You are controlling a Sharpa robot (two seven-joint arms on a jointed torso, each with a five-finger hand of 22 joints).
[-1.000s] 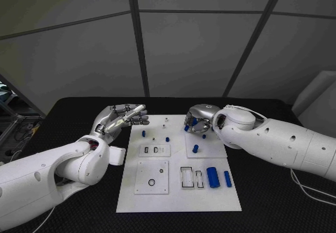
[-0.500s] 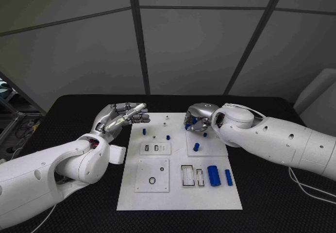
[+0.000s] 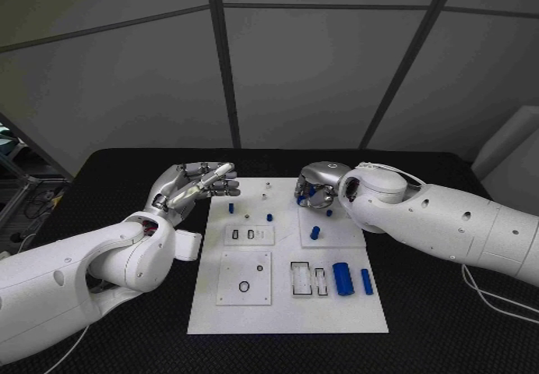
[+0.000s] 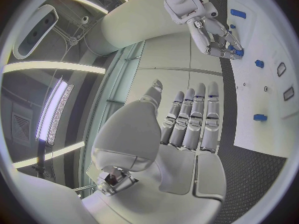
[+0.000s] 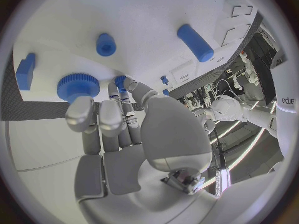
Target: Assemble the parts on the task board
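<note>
Right silver hand (image 3: 315, 193) pinched a small blue part (image 5: 120, 80) over the white task board (image 3: 287, 312); left silver hand (image 3: 200, 184) hovered empty, fingers straight.

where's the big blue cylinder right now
In the head view the big blue cylinder lies near the task board's right edge, between a slimmer blue peg and a rectangular slot.

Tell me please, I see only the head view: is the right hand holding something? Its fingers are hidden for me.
Observer: Yes. In the right wrist view the right hand pinches a small blue part between the thumb and a finger.
Operator: What is near its fingertips?
Observer: A blue ribbed disc on the task board, close beside them; whether they touch it, I cannot tell.
Operator: And the left hand?
Observer: In the left wrist view the left hand holds nothing; its fingers are straight.
</note>
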